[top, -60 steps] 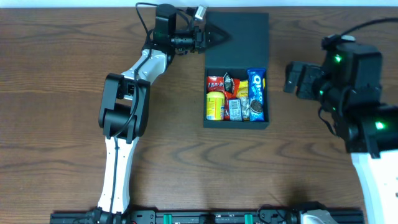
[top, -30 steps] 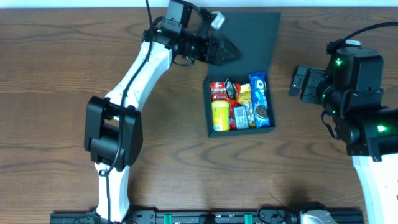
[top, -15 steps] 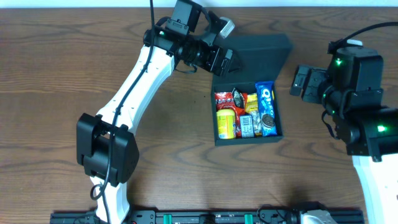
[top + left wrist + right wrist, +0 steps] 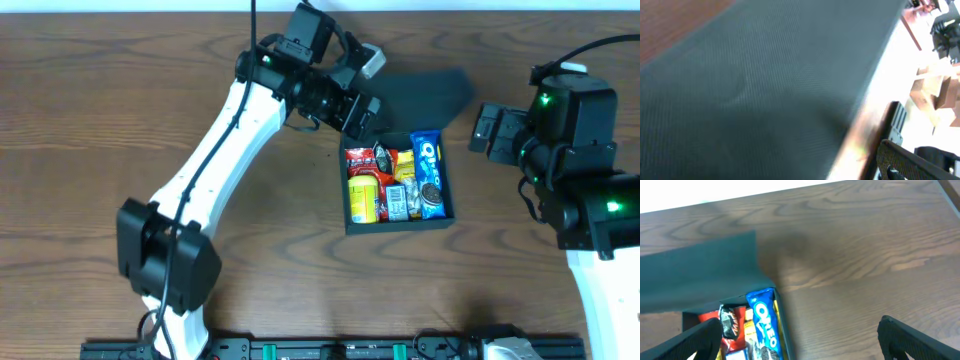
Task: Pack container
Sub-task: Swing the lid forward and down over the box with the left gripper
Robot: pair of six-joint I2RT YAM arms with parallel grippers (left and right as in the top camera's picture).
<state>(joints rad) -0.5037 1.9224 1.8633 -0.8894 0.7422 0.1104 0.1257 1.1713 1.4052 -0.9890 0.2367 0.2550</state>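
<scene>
With left gripper (image 4: 360, 108) and right gripper (image 4: 486, 130) both gaping empty, I'd nudge the container (image 4: 398, 225) shut by its light, stiff lid (image 4: 430, 88).

My left wrist camera gives me little beyond the lid (image 4: 760, 95), out of focus and running off the frame at 9 and 6 o'clock, with one dark finger (image 4: 910, 160) cut off at 5 o'clock. Overhead, that lid is smeared at 12 o'clock of the container (image 4: 398, 226) behind the tips of the left tool (image 4: 362, 105), so I cannot tell contact. On the right wrist view the container runs off at 7 o'clock, the right tool (image 4: 800, 337) shows only two finger ends at the bottom edge, and the packets (image 4: 737, 325) beside the Oreo pack (image 4: 765, 327) are too small to read.
</scene>
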